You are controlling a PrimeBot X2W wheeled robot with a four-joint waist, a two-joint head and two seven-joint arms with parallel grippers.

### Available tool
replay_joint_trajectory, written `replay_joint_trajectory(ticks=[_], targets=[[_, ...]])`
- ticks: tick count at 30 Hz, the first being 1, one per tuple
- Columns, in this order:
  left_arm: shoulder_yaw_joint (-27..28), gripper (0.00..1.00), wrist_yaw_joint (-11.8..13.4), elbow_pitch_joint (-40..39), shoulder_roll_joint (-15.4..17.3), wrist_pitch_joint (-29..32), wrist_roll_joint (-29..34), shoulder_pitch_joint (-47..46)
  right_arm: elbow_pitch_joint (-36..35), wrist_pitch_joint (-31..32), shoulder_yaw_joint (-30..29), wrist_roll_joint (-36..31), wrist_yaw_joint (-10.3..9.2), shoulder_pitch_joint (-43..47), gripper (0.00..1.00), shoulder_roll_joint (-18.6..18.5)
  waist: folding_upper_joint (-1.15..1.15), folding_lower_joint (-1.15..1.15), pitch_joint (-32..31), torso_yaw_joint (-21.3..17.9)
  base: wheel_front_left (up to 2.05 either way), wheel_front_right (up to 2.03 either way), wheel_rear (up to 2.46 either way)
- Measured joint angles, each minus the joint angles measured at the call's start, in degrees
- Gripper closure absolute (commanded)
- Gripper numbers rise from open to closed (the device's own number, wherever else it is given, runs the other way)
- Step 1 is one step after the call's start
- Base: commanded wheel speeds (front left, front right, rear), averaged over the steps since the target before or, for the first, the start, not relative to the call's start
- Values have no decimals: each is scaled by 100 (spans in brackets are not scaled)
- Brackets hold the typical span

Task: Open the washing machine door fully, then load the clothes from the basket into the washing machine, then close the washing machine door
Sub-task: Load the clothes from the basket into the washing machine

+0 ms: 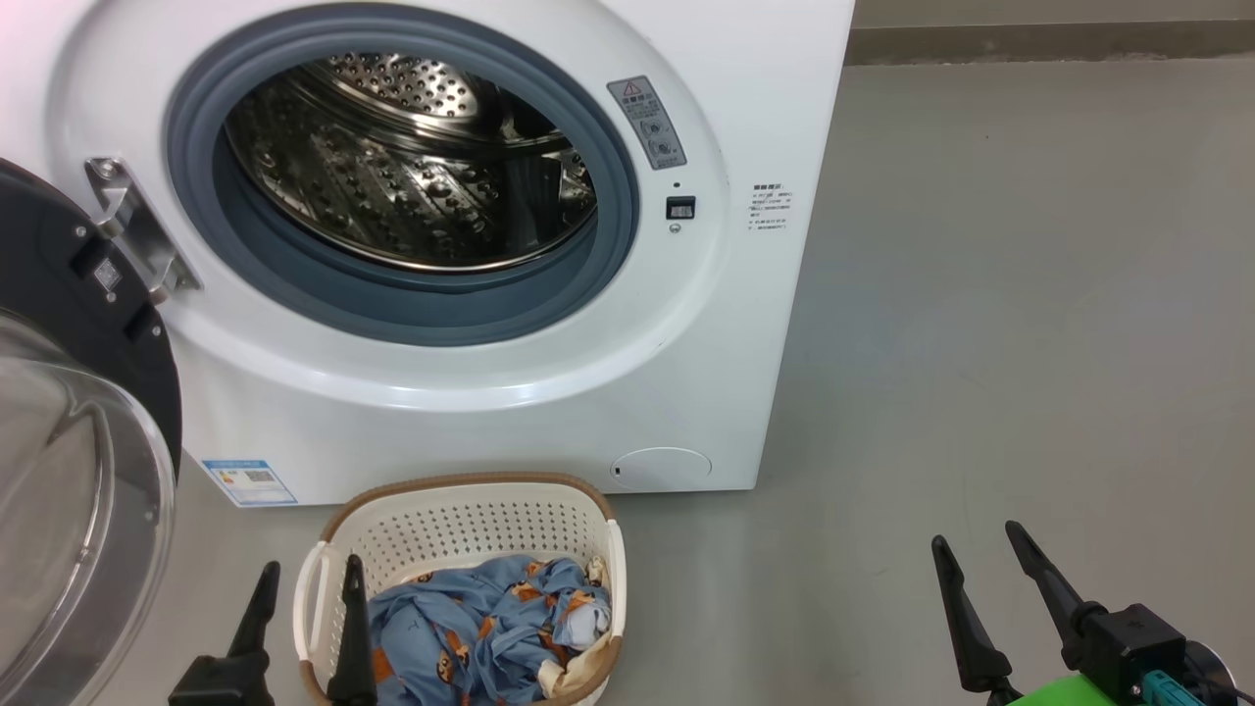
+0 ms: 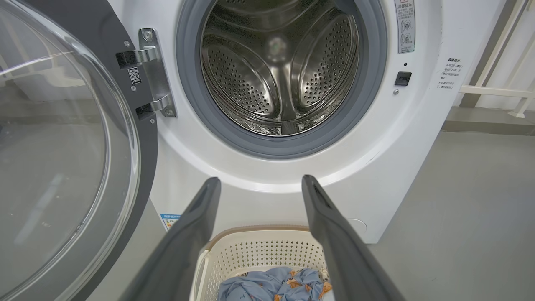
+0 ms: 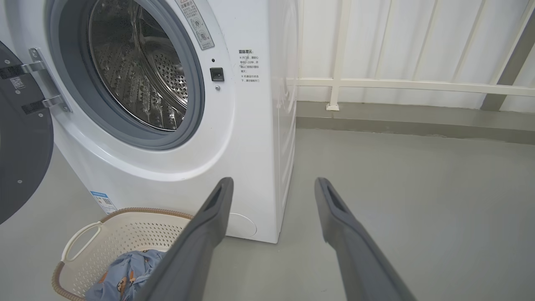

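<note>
**Door open, clothes lying in basket before the washing machine**

The washing machine door [image 1: 78, 441] stands swung out to the left of the washing machine [image 1: 490, 412], hanging on its metal hinge [image 1: 137, 230]. Its clear glass bowl faces outward, and a small QR-code sticker [image 2: 134, 75] sits on the black rim beside the hinge. The grey gasket [image 1: 412, 314] and perforated steel drum [image 1: 412, 167] are exposed; no cloth can be seen in the drum.

The clothes [image 1: 490, 628], blue fabric printed with orange-brown figures and some cream cloth, lie crumpled in the basket [image 1: 461, 529]. The basket stands on the floor [image 1: 980, 343], just in front of the machine's lower front panel.

On the machine's face, a grey warning sticker [image 1: 647, 123] with a red triangle sits at the upper right of the opening. A black latch slot [image 1: 680, 207] is below it, and a block of small printed characters [image 1: 772, 208], too fine to read, lies further right. A blue label sticker [image 1: 250, 482] carrying a QR code marks the lower left corner.

The left gripper [image 1: 312, 564] hangs in front of the machine at the basket's left handle, fingers spread wide and holding nothing. The right gripper [image 1: 976, 534] is well off to the machine's right over bare floor, fingers likewise apart and empty.
</note>
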Motion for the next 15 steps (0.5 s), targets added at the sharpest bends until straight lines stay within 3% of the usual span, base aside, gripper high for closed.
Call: replay_joint_trajectory(ticks=[11,15], targets=[[-75,0,0,25,25,3,-41,-2,7,-8,20,0,0,-23,0,0,0,0,31,-17,0,0,0],[-234,0,-205,376,15,115,-190,-136,-42,-7,34,0,0,-77,0,0,0,0,165,-24,0,0,0]])
